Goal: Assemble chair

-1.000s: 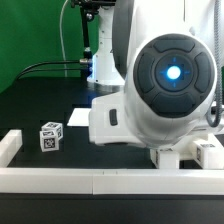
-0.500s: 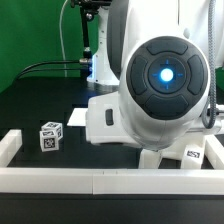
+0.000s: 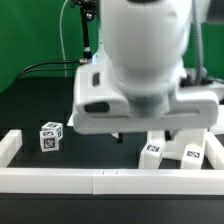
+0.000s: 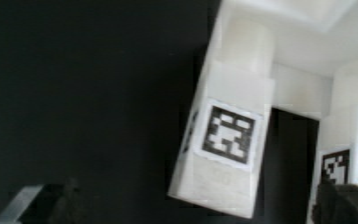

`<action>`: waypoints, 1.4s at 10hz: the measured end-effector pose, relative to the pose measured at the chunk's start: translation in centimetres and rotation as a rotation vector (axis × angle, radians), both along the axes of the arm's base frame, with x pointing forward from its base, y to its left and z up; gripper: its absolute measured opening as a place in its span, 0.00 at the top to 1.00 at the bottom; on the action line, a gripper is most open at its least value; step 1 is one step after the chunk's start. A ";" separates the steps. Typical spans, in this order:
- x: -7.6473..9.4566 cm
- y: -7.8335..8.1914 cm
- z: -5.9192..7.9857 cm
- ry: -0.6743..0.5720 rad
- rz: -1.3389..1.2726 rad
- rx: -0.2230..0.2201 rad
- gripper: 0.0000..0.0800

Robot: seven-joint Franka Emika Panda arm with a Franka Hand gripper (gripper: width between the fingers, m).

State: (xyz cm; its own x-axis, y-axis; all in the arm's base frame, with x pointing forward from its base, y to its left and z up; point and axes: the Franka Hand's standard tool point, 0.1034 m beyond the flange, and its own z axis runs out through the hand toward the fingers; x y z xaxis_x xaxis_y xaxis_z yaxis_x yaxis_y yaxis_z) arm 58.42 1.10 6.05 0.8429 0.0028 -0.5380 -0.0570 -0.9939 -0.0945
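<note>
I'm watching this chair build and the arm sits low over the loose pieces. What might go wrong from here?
1. The jaws look open beside the long tagged piece; a neighbouring piece lies close, so closing or shifting may knock it.
2. The chair pieces lie near the border rail; a nudge could wedge them against it.
3. The arm hides much of them in the exterior view, so tags may go unread.

**A:** so what's actually behind the setup?

**B:** plain green backdrop [image 3: 30, 35] past the far edge, evenly lit. The surface [image 3: 40, 110] itself is matte black.

**A:** and that white strip up front?

**B:** a low border rail [image 3: 60, 181] along the near edge, turning at the corner. Black cables [image 3: 50, 65] run near the far edge.
</note>
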 end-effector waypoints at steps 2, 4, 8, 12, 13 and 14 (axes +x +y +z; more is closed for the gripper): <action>0.2 -1.3 1.6 -0.138 -0.006 0.001 0.19; 0.1 -2.3 2.9 -0.306 -0.028 -0.017 0.19; -0.8 -2.3 2.5 -0.318 -0.031 -0.021 0.19; -3.3 -1.2 6.0 -0.311 -0.131 -0.046 0.19; -3.9 -0.5 7.1 -0.301 -0.180 -0.060 0.19; -4.4 0.1 7.2 -0.294 -0.197 -0.068 0.19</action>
State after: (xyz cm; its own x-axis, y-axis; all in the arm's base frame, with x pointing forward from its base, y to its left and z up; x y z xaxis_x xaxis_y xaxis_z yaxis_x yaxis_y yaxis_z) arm 54.01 1.20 13.29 0.9426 -0.2025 -0.2655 -0.2283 -0.9711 -0.0697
